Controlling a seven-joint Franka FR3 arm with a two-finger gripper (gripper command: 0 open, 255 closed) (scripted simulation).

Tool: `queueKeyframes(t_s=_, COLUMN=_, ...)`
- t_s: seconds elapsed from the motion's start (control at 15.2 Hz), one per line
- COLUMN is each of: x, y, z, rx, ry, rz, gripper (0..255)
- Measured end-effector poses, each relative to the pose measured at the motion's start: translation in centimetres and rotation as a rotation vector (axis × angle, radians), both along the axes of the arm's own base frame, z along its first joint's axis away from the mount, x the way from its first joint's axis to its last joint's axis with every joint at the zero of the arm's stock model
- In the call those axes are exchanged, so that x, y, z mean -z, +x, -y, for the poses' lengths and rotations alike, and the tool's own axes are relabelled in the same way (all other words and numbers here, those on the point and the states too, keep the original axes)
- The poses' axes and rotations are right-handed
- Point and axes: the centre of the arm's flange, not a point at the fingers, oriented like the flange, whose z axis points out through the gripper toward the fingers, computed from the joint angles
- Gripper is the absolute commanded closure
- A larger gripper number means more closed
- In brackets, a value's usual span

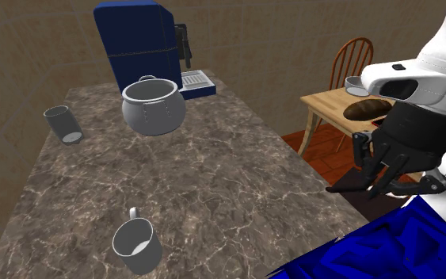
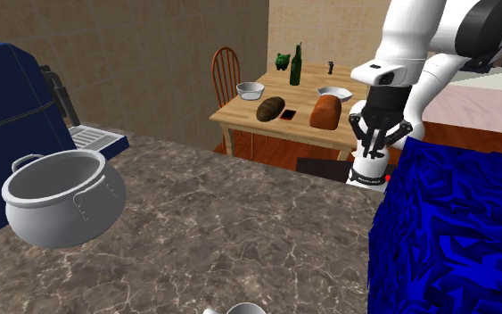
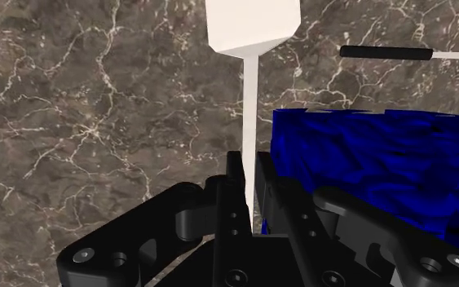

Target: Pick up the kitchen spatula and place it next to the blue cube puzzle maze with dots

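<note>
Holding: claw (image 3: 249, 167) is pinched narrow on the spatula (image 3: 249, 98), gripping its thin handle.
Spatula axis: runs straight out from the claw, pale blade at the far end, over the marble counter (image 3: 97, 122).
Blue cube (image 3: 366, 163): right beside the claw, edge roughly parallel w/ the handle.
Next move imo: short set-down, no big reach.

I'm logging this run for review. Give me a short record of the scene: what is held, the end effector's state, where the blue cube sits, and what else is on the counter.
held: pale spatula, by its thin handle
grip: end effector shut on the handle
target: blue cube, close beside the end effector
surface: marble counter
other items: pot, mug, grey cup, blue coffee machine
placement: not yet done
blade touching counter: cannot tell
</note>
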Motion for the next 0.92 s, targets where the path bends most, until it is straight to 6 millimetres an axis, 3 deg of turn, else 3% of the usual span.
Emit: queueKeyframes(t_s=0.92, x=7.4, y=0.0, z=0.0, rx=0.0, ry=0.0, rz=0.0, gripper=255)
